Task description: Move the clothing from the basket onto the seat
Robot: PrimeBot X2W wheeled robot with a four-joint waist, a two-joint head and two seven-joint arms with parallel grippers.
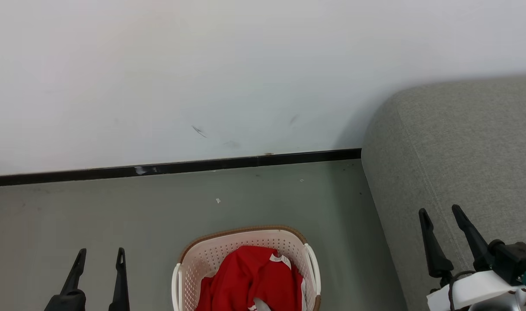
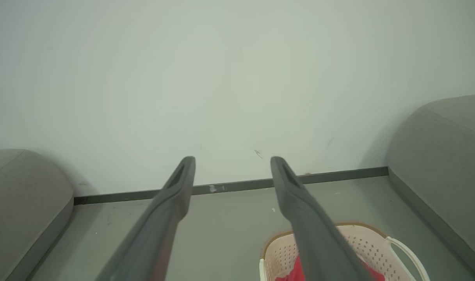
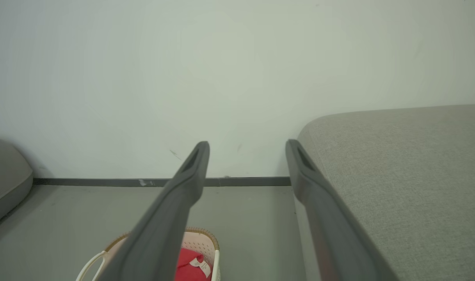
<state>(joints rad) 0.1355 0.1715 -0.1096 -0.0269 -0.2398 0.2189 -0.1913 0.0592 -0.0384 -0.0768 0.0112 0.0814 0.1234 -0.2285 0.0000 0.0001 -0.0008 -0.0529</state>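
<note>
Zero pcs are lying on the seat (image 1: 461,142) where it's showing, so by my read the task is sitting at its very start, w/ everything waiting to be moved.

Counting, big to small:
- 1 seat, grey, is taking up the R side of the head view.
- 1 more grey upholstered piece (image 2: 22,195) is showing at the L edge of both wrist views, well apart from the seat.
- 1 basket (image 1: 193,259) is standing on the floor (image 1: 116,216) btwn them, near the seat's side but not touching it.
- The clothing (image 1: 254,276) is lying bunched inside the basket, red w/ a white label (image 1: 281,259) facing up. I'm not managing to tell how many garments, as the frame edge is cutting off the heap.
- 2 grippers: L gripper (image 1: 101,251) is hanging spread wide w/ nothing in it, just L of the basket. R gripper (image 1: 439,210) is likewise gaping, gripping nothing, showing against the seat's side.
</note>
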